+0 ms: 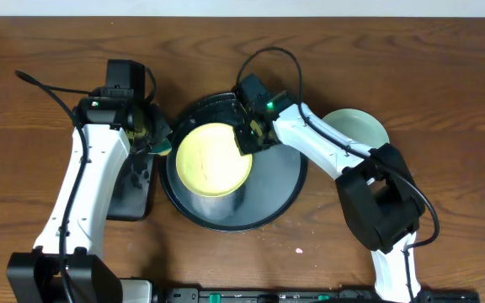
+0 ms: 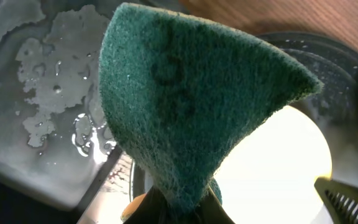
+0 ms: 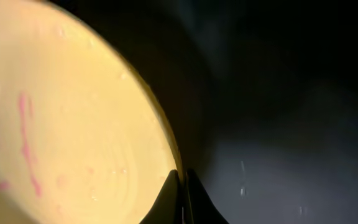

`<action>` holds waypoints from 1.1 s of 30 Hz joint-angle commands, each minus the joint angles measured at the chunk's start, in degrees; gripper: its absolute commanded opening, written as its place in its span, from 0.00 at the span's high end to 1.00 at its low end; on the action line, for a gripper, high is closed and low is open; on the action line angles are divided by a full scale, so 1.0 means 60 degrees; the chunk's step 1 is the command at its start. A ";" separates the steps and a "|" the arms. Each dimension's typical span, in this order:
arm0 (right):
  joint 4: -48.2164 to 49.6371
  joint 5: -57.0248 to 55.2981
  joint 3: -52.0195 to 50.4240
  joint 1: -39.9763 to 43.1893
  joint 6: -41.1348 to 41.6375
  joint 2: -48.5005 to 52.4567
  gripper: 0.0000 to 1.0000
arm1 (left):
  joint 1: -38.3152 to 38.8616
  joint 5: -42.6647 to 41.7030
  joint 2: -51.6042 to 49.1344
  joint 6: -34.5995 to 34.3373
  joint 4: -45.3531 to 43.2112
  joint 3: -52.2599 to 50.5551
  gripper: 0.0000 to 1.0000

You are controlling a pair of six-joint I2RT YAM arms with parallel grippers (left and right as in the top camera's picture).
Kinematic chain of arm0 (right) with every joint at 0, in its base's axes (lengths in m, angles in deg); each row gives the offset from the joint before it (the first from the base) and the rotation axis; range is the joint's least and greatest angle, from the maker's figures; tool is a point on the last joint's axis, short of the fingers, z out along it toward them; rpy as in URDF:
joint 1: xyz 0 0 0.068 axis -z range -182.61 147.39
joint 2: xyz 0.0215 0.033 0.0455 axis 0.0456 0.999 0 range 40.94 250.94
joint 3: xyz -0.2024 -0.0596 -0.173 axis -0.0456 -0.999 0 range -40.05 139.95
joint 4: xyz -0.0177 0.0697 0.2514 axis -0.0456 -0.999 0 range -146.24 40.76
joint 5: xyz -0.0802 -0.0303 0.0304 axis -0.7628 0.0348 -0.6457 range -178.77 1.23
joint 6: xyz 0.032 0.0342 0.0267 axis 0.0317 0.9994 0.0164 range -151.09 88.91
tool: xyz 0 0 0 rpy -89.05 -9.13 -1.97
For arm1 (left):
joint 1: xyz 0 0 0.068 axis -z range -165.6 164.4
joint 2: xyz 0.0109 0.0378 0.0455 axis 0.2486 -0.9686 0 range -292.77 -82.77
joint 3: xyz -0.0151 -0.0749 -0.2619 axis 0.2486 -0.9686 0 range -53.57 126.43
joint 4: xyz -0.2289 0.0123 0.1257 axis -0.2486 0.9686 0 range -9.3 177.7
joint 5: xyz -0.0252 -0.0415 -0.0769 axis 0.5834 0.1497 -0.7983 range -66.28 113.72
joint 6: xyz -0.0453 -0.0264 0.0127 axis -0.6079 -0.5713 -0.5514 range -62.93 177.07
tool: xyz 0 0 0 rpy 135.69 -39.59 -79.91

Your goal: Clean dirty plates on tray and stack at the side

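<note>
The right gripper [image 1: 249, 136] meets the yellow plate [image 1: 210, 162] on the black tray [image 1: 281, 182].

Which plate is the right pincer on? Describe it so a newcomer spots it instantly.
Find the large round black tray mid-table. The one plate visible in it is the pale yellow plate, with the right pincer at its upper-right rim. Unlike the mint plate out on the table to the right, it is yellow with pink streaks.
</note>
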 commanded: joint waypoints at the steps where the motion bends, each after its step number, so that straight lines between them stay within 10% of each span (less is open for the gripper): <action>1: 0.0215 -0.0627 0.0142 0.0066 0.0710 0.0237 0.99 | 0.0270 0.0113 0.0025 0.0084 -0.0055 -0.0084 0.92; 7: 0.0237 -0.0725 0.0142 0.0091 0.0940 0.0561 0.99 | 0.0849 0.0113 -0.0270 0.0084 -0.0437 -0.0084 0.92; 11: 0.0233 -0.0652 0.0142 0.0124 0.0933 0.0572 0.82 | 0.1264 0.0113 -0.0765 0.0087 -0.0583 -0.0084 0.92; 13: 0.0237 -0.0652 0.0142 0.0124 0.0929 0.0590 0.99 | 0.1461 0.0113 -0.1118 0.0087 -0.0634 -0.0084 0.92; 26: 0.0251 -0.0608 0.0142 0.0124 0.0863 0.0590 0.99 | 0.2171 0.0000 -0.3672 0.0922 -0.1188 -0.0084 0.93; 33: 0.0277 -0.0583 0.0142 0.0124 0.0860 0.0590 0.99 | 0.2197 -0.3355 -0.4557 0.2903 -0.1213 -0.0084 0.93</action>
